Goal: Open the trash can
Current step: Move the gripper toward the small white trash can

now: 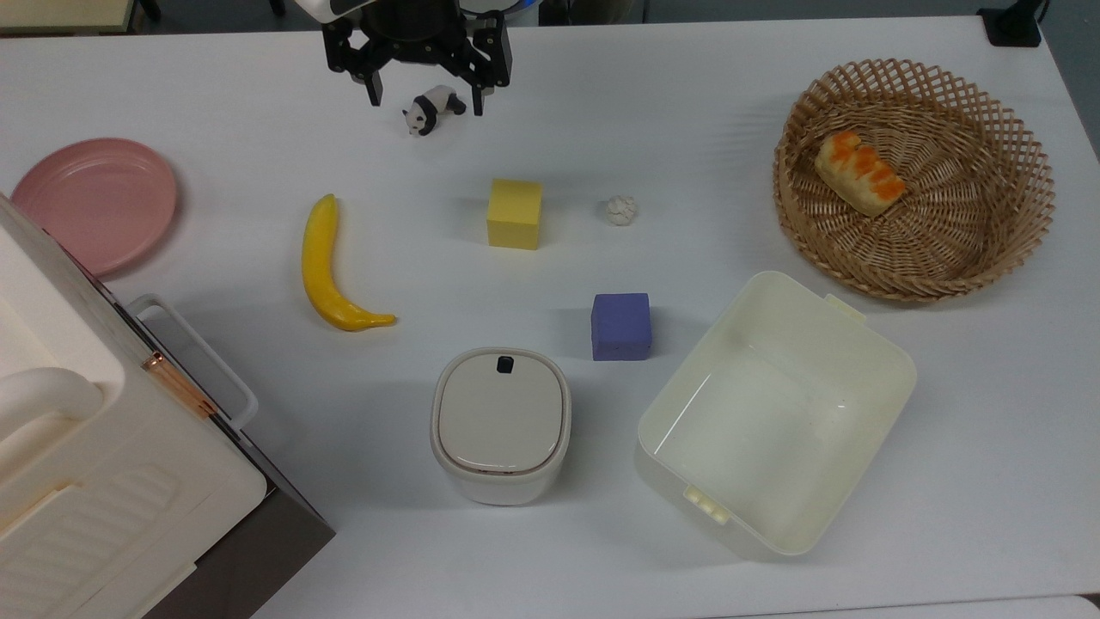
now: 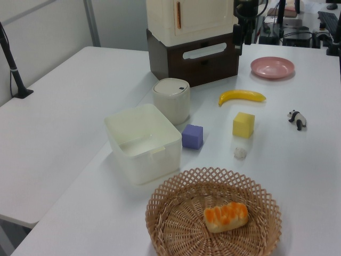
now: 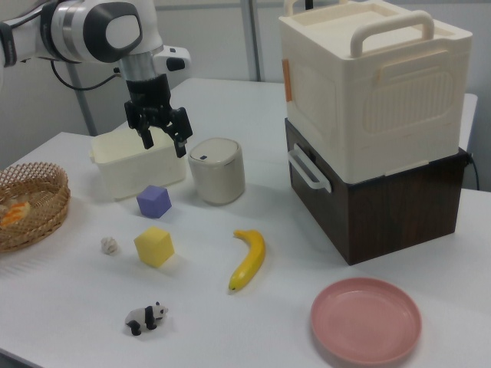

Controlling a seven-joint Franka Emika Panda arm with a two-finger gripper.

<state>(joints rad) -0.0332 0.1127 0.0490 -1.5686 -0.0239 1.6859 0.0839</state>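
- Top view: the gripper [image 1: 425, 96] hangs at the 12 o'clock edge of the white table [image 1: 687, 112], fingers spread wide and holding nothing. The toy panda [image 1: 433, 109] appears between the fingertips, but how high the gripper is above it cannot be told here.
- Top view: the trash can [image 1: 501, 425] stands low of centre, at about 6 o'clock, with its beige-grey lid [image 1: 501, 414] down flat and the black button [image 1: 505, 365] at the lid's 12 o'clock rim.
- Top view: the purple block [image 1: 620, 326] sits at the can's 2 o'clock, the cream tub [image 1: 776, 413] at its 3 o'clock, and the banana [image 1: 331, 268] at its 10 o'clock. The yellow block [image 1: 515, 213] lies at its 12 o'clock, well apart.
- Left view: the trash can [image 2: 171, 100] stands near centre, closed. The cream tub [image 2: 143, 141] is at its 7 o'clock and the purple block [image 2: 192, 136] at its 5 o'clock. The wicker basket [image 2: 213, 220] holding a bread roll [image 2: 226, 216] sits at 6 o'clock.
- Left view: the gripper [image 2: 241, 36] is at 1 o'clock, high up beside the cream appliance [image 2: 192, 18].
- Right view: the gripper [image 3: 163, 140] hovers in the air with parted fingers, empty, at the 10 o'clock side of the trash can [image 3: 217, 170] as seen here, not touching it.
- Right view: the toy panda [image 3: 146, 317] lies on the table at 7 o'clock, and the pink plate [image 3: 366, 320] at 5 o'clock.
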